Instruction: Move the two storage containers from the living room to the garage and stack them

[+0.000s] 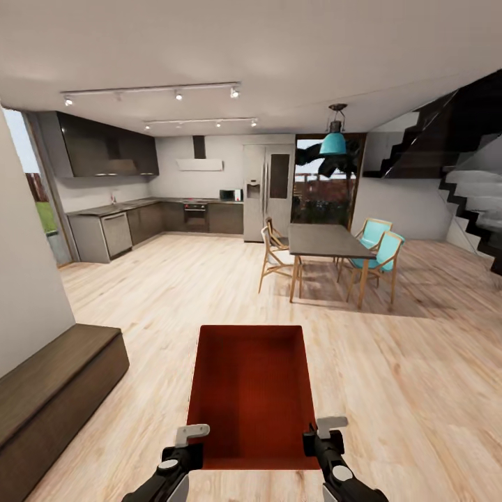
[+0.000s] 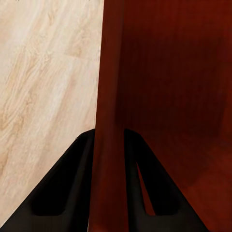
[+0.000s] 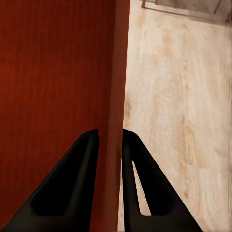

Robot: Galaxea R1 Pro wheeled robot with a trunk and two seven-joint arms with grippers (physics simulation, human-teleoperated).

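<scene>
Orange-red bin: one storage container [image 1: 249, 390], open top, plain flat walls, smooth plastic look, held up in front of the robot over the light wood-plank floor [image 1: 418, 376]. You look straight down into it from the head view.
Left gripper [image 1: 188, 440]: clamped on the bin's left wall near the close corner.
Left fingers [image 2: 63, 188]: black, wedge-shaped, narrow gap with the red wall [image 2: 108, 96] pinched right between them; one finger inside the bin, one outside over the planks.
Right gripper [image 1: 322, 434]: same deal on the right wall.
Right fingers [image 3: 65, 186]: black wedges squeezed onto the thin red wall [image 3: 118, 72], barely apart, wall fills the gap.
Room: open-plan space, dark matte kitchen cabinets [image 1: 104, 150] at the far left, steel fridge [image 1: 268, 188] at the back.
Dining spot: dark-topped table [image 1: 328, 240] on wooden legs, teal chairs [image 1: 380, 244] with wood frames on its right side, teal pendant lamp [image 1: 333, 139] above.
Left edge: long low dark cabinet [image 1: 56, 390] with a wood-grain top, beside the bin but not touching.
Right edge: black staircase [image 1: 467, 174] going up.
</scene>
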